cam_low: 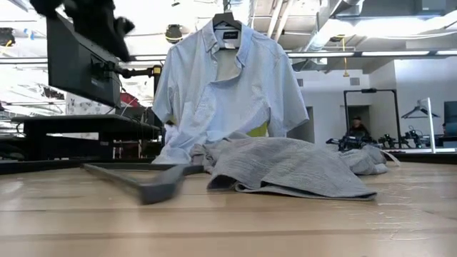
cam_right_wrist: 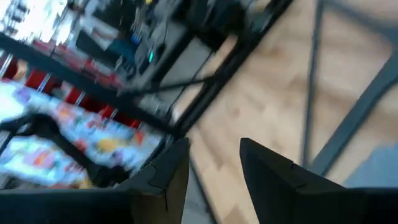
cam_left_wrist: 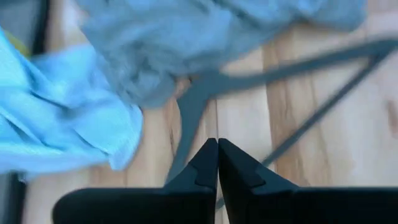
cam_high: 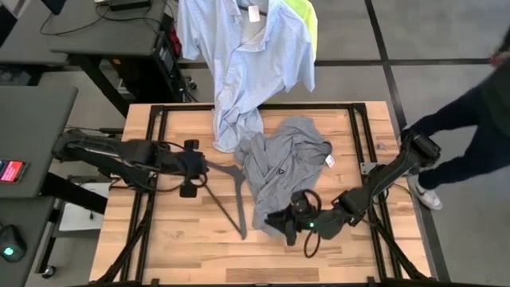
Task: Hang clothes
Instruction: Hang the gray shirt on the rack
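The pale blue collared shirt (cam_high: 247,56) hangs beyond the table's far edge on a hanger (cam_low: 226,19), and its hem reaches the tabletop. The neon-yellow T-shirt (cam_high: 307,20) shows behind it. The grey T-shirt (cam_high: 283,163) lies crumpled in the middle of the table. Beside it on the wood lies a dark grey hanger (cam_high: 231,195), its hook end (cam_left_wrist: 199,93) toward the grey T-shirt. My left gripper (cam_left_wrist: 217,155) is shut on nothing, raised above the hanger's left end. My right gripper (cam_right_wrist: 214,162) is open and empty at the grey T-shirt's near edge (cam_high: 277,220), pointing toward the table's left.
Black frame rails (cam_high: 159,119) run along the table's edges. A person (cam_high: 478,119) stands at the table's right side. A desk with a monitor (cam_low: 78,64) stands off the table's far left. Bare wood (cam_high: 183,247) lies along the near edge.
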Tool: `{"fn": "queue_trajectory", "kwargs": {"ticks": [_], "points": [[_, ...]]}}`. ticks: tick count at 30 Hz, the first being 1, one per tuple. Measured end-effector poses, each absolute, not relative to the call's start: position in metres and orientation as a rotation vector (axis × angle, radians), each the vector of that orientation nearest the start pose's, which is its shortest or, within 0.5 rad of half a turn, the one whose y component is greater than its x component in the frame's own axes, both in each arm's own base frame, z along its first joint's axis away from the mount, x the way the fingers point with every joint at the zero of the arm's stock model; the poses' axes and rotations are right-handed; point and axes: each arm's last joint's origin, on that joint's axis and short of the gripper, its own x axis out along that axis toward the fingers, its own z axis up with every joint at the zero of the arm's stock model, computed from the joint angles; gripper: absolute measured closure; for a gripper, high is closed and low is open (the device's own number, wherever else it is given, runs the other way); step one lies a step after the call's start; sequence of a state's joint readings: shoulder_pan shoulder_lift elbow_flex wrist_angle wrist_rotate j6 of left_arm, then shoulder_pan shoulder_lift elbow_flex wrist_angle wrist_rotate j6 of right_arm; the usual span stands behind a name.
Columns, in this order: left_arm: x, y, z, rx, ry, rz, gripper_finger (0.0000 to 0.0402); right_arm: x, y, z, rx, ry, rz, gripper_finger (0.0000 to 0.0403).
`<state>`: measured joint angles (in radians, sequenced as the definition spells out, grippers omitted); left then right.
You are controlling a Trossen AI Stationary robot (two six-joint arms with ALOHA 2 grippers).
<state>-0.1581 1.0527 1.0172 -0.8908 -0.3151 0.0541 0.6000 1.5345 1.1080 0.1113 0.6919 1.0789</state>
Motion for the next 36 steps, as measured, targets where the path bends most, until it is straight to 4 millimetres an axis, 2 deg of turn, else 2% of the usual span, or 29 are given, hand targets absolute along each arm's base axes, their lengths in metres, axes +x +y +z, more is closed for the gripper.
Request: {"fn": "queue_trajectory", "kwargs": {"ticks": [2,8,13,18,22,30,36], "points": [[0.191,-0.021,0.307,0.273,0.923,0.121,0.0397,0.295,0.175,0.295,0.874,0.165,-0.222,0.0269],[0.200,-0.009,0.286,0.269,1.027,0.162,0.0394,0.299,0.172,0.292,0.883,0.176,-0.227,0.0269],[0.227,0.017,0.263,0.095,1.128,0.100,0.0335,0.300,0.173,0.289,0.923,0.181,-0.232,0.0269],[0.254,0.044,0.227,0.209,1.255,0.022,0.0266,0.299,0.175,0.290,0.948,0.189,-0.211,0.0269],[0.271,0.057,0.199,0.294,1.322,-0.050,0.0235,0.296,0.180,0.290,0.960,0.198,-0.200,0.0269],[0.288,0.073,0.147,0.285,1.457,-0.099,0.0230,0.292,0.185,0.288,0.946,0.221,-0.191,0.0269],[0.292,0.083,0.126,0.200,1.478,-0.102,0.0232,0.292,0.185,0.287,0.943,0.226,-0.196,0.0269]]}}
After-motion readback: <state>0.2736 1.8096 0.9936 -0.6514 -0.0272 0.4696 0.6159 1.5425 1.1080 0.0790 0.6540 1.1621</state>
